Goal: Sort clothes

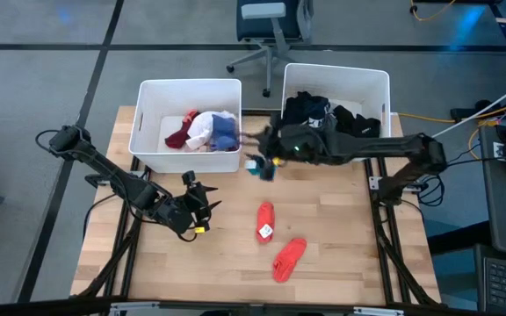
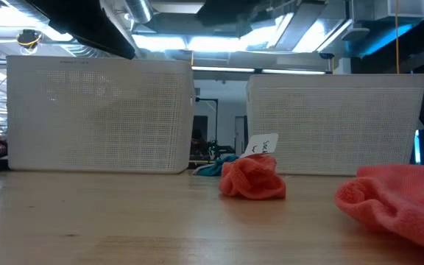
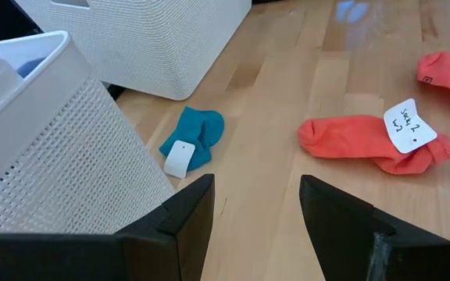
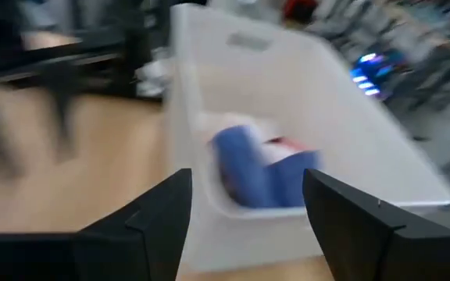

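High view: sorting in hand, three garments lying loose on the wooden table (image 1: 148, 263).
Right gripper (image 1: 266, 158) is hovering between the white plastic bins (image 1: 152, 151), fingers spread, empty, over a small teal fabric sock (image 1: 258, 167). Low view: two coral-red socks (image 2: 252, 178) are waiting; next move probably calls for picking one. Left wrist view: left gripper (image 3: 256, 211) is idling open, empty.

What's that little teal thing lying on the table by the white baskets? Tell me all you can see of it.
The teal sock is a small, soft knit piece, crumpled and folded on itself, with a blank-looking white tag on it. It lies flat on the wooden table, in front of the gap between the two white bins, nearer the left one. Nothing grips it; whether it touches a bin is unclear. Two red socks lie apart from it.
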{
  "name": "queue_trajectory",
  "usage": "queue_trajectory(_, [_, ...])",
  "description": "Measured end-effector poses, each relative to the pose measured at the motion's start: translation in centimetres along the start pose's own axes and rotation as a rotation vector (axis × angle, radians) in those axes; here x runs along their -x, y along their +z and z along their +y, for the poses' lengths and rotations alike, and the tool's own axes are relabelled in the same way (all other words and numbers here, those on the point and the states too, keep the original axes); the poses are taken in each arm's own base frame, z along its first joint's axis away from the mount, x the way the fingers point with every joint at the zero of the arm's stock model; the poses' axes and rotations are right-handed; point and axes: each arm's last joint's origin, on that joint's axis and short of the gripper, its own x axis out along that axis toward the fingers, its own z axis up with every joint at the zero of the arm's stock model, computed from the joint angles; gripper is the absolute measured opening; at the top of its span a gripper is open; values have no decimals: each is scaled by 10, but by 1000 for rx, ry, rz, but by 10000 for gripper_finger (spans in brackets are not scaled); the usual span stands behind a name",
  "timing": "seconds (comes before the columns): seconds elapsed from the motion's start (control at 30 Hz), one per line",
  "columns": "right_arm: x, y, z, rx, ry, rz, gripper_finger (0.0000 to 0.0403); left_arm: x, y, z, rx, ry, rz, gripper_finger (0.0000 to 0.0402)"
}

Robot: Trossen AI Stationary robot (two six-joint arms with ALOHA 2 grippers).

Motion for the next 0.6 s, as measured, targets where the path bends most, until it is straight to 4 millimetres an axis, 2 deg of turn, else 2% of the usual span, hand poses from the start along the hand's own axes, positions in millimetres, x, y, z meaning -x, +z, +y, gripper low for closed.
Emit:
queue_trajectory(0.13, [29,1,24,-13,154,96,245,0,0,0,2,0,-1,180])
queue_trajectory(0.3, [46,-13,63,-15,324,272,245,0,0,0,3,-1,-1,180])
queue_trajectory(0.37, [47,-22,80,-11,360,303,245,0,0,0,4,-1,-2,180])
queue_trajectory(0.47, [46,-46,106,26,410,365,245,0,1,0,8,-2,-5,180])
queue_trajectory(0.6, [40,-76,128,12,425,369,245,0,1,0,9,-1,-5,180])
